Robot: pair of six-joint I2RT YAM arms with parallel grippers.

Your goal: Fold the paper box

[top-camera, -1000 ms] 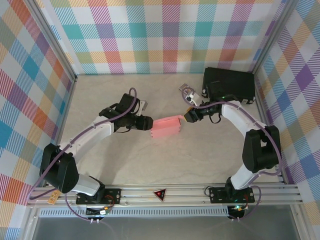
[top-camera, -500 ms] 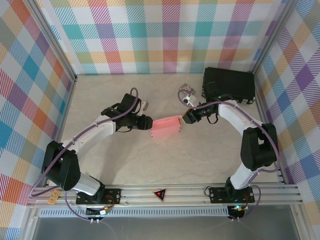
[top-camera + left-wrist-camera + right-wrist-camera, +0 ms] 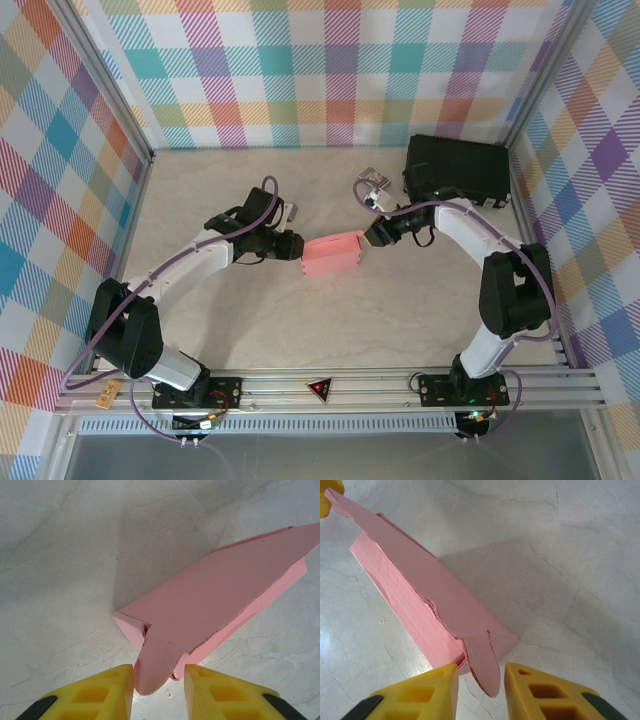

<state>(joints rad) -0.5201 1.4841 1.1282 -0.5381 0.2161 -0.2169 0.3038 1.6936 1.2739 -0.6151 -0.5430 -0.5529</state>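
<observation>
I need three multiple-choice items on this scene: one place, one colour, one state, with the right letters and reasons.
1. Where is the paper box?
A. in the far left corner
B. between the left gripper and the right gripper
C. at the near edge

2. What colour are the fingers in the wrist views?
A. blue
B. white
C. yellow

3. In the right wrist view, the box's end tab is
A. between parted jaws
B. torn off, lying apart
C. tucked inside

B: one gripper at each end.
C: both wrist views show yellow.
A: gaps show beside the tab.
</observation>
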